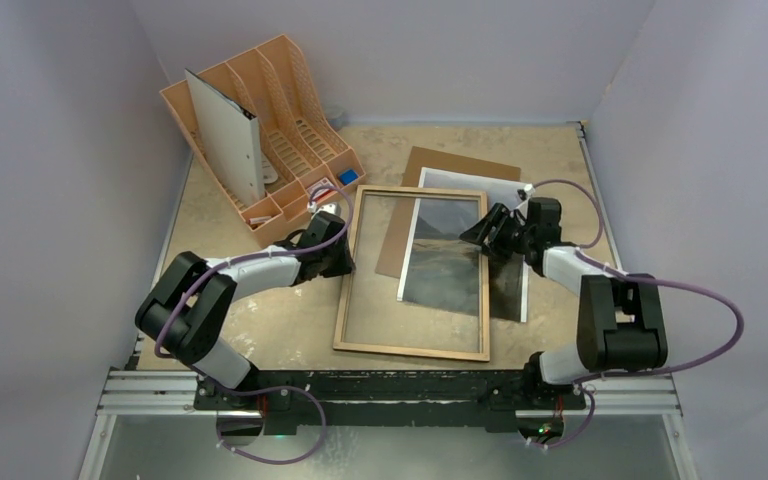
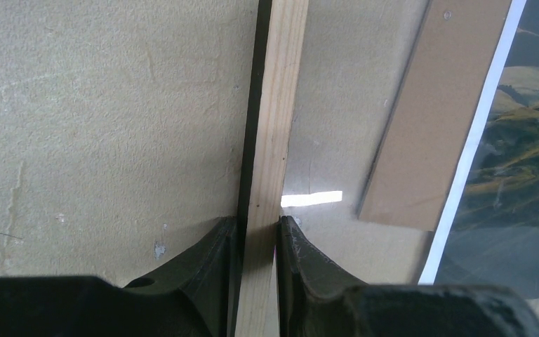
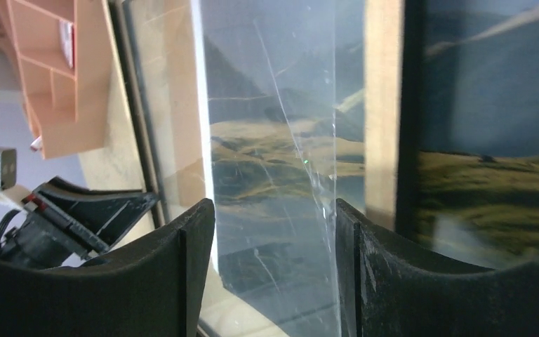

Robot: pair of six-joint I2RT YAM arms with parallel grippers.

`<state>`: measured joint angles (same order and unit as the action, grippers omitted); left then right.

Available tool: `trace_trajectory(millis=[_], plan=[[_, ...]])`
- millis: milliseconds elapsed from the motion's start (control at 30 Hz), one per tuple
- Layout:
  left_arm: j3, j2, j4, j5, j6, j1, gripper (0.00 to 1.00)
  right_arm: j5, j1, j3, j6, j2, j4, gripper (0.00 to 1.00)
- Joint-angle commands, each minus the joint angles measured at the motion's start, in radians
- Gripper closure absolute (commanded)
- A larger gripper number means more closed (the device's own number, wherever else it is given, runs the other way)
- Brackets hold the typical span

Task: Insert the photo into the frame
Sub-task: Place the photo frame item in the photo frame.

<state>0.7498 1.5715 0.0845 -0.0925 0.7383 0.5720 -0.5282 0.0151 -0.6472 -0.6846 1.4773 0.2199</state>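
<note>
Light-wood, glass-paned rectangular frame (image 1: 410, 350) at the centre of the beige tabletop (image 1: 270, 320), overlying the glossy mountain-landscape photo (image 1: 507, 295). Left gripper (image 2: 258, 232) clamps the frame's left rim; right gripper (image 3: 275, 210) gapes above the pane. Likely rigid, fragile and slippery, so hold by the rim only.

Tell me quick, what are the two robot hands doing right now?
Left gripper: closed on the wooden rim of the frame.
Right gripper: open, holding nothing.

Both arms reach inward, left tool (image 2: 258, 228) clamped narrow, right tool (image 3: 275, 214) spread apart
</note>
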Motion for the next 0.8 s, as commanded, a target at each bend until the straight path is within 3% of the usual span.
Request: trace_trajectory(millis=[0, 200, 567, 767], plan=[[-0.028, 0.007, 0.068, -0.06, -0.017, -0.012, 0.78, 0.147, -0.034, -0.02, 0.049, -0.079, -0.149, 0.36], [-0.034, -0.024, 0.048, -0.025, -0.019, -0.012, 0.7, 0.287, -0.087, -0.018, 0.051, -0.177, -0.2, 0.36], [-0.015, -0.123, 0.024, 0.046, -0.043, -0.012, 0.43, 0.549, -0.212, 0.029, 0.059, -0.262, -0.316, 0.37], [-0.001, -0.143, 0.041, 0.048, -0.056, -0.012, 0.38, 0.54, -0.23, 0.1, 0.003, -0.342, -0.385, 0.37]])
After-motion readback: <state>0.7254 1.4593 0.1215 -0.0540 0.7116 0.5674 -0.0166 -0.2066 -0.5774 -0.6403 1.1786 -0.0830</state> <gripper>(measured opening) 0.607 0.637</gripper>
